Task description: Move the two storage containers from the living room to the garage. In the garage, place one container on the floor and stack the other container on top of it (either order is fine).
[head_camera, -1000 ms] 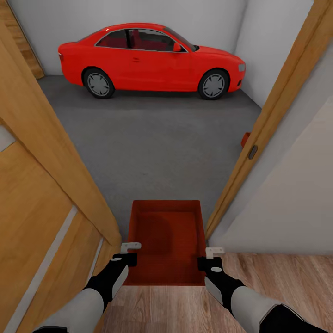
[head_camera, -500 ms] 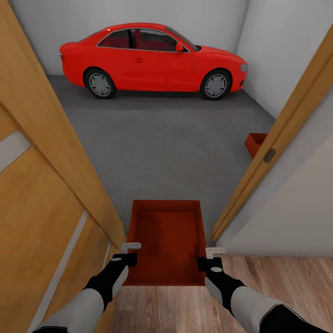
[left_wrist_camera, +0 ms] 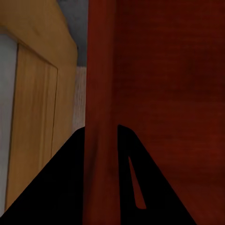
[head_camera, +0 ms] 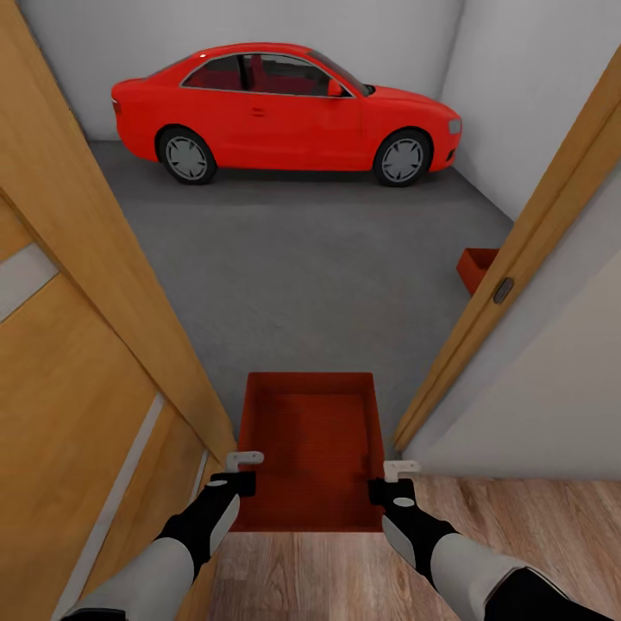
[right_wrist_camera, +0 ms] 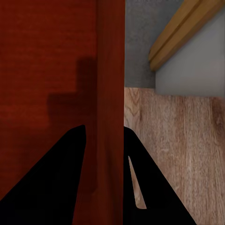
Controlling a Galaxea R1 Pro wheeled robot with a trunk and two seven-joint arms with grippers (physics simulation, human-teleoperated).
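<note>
Red-orange container (low straight walls), both claws gripping.

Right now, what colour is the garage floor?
Dark grey, speckled floor; best seen in the head view.

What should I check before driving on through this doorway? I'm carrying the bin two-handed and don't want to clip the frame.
1. Left gripper clamped on the held container's side wall: ok, wall sits between the fingers in the left wrist view.
2. Right gripper clamped likewise: ok.
3. Container level: ok.
4. Gap to open door on the left: cannot tell, looks tight.
5. Gap to door frame on the right: cannot tell.
6. Second container in the garage, on the concrete floor: ok.
</note>
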